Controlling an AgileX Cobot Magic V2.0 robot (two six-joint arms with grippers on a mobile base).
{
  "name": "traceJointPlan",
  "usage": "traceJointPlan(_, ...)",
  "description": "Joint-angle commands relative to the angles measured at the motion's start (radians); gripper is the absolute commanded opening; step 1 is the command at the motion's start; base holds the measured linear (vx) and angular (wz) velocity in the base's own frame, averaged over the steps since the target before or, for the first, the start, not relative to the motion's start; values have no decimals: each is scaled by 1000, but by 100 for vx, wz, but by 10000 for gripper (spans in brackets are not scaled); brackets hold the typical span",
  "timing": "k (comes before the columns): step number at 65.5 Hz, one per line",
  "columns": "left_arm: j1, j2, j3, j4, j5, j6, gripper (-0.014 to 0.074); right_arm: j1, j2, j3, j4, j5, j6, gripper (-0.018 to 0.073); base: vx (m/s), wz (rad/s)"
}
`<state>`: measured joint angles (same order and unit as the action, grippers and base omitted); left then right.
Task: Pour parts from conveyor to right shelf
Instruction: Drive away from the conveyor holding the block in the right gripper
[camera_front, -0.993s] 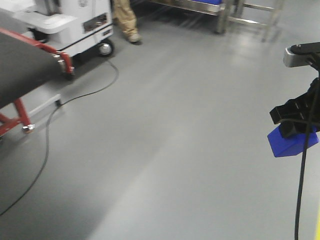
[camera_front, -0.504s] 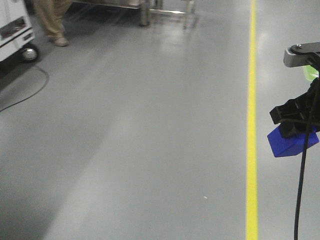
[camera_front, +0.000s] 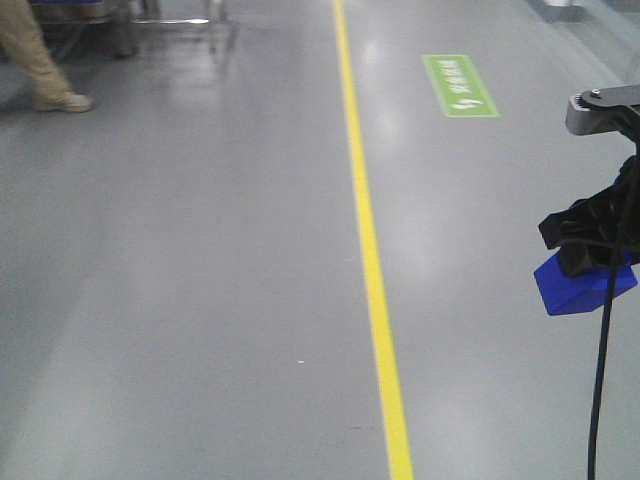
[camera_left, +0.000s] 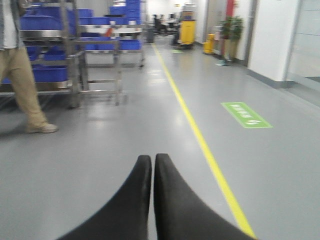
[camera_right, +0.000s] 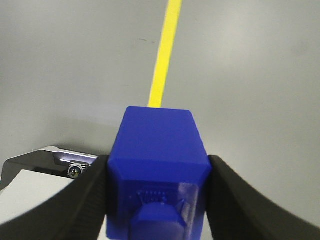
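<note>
On open grey floor, mid-transit, no worktop in any view. The right gripper (camera_right: 156, 200) has the blue bin (camera_right: 157, 150) pinched between its 2 black fingers (camera_right: 235, 195), one on each side wall; the bin's long axis runs straight out ahead of the wrist, closed end forward, over the yellow floor line (camera_right: 165, 55). In the front view the same bin (camera_front: 580, 285) hangs under the right arm at the right edge of the picture, well above the floor. Parts inside: cannot tell, the opening isn't visible.

The left gripper (camera_left: 152, 172) is empty, fingers pressed together, tips touching, pointing down the aisle.

The key relation: the metal shelving rack (camera_left: 97, 55) stacked with blue bins (camera_left: 45, 22) sits far off to the front-left in the left wrist view, well apart from the held bin. Whether that rack is the target right shelf can't be told. A person (camera_left: 20, 70) walks just beside that rack; a shoe and trouser leg (camera_front: 40, 65) show in the front view. A green floor sign (camera_front: 458, 85) lies right of the line.

Judged step: carry phase, pour not yet begun. Right arm is the only one loaded, so the tipping should fall to it once the base is parked at a shelf.
</note>
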<state>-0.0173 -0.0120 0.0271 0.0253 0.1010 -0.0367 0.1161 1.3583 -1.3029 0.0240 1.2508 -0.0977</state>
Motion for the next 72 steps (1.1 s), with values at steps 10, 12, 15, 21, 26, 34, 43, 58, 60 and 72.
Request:
traceJointPlan(10,3,-13,-26,-6,-79,-8,-6,-1,-33,-23,-3,32,-1,-6,-7,-67)
traceJointPlan(12,3,-13,-26,-6,-79,-8,-6,-1,-38,-23,-3,32,-1,-6,-4,-60)
traceJointPlan(15,3,-13,-26,-6,-79,-8,-6,-1,-43,-23,-3,32,-1,-6,-3,-57)
traceJointPlan(21,3,-13,-26,-6,-79,-8,-6,-1,-64,-23,-2,37,-1,-6,1,-46)
traceJointPlan(26,3,-13,-26,-6,-79,-8,-6,-1,-91,-23,-2,37,-1,-6,5,-32)
traceJointPlan(34,3,-13,-26,-6,-79,-8,-6,-1,-138,-23,-2,37,-1,-6,10,-20)
traceJointPlan(43,3,-13,-26,-6,-79,-8,-6,-1,-196,-23,-2,37,-1,-6,15,-15)
traceJointPlan(58,3,-13,-26,-6,-79,-8,-6,-1,-312,-23,-2,37,-1,-6,23,-9)
traceJointPlan(60,3,-13,-26,-6,-79,-8,-6,-1,-331,-23,-2,35,-1,-6,29,1)
traceJointPlan(72,3,-13,-26,-6,-79,-8,-6,-1,-458,-23,-3,37,-1,-6,34,11)
